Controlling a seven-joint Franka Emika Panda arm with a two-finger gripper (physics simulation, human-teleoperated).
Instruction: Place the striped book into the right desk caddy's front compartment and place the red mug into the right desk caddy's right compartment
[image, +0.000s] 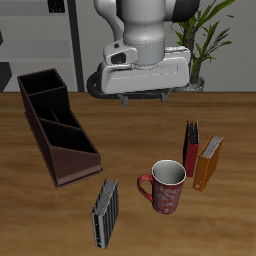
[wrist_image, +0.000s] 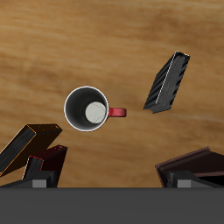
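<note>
Claw (image: 143, 97) hangs high at upper centre of the exterior frame, carrying nothing; whether its fingers are spread or closed I cannot tell.

Striped book (image: 105, 214) stands on edge at lower centre, near the table's front edge, just beside the caddy's (image: 55, 125) low slanted end, likely leaving its thin spine open to a pinch from above.

Red mug (image: 165, 187) upright beside it, handle toward the book. Dark red book (image: 190, 148) and orange book (image: 209, 163) stand behind the mug.

Both task items lie well below the claw, toward the front edge; mug sits closest beneath it in the wrist view (wrist_image: 87, 109).

Caddy holds nothing yet.
</note>
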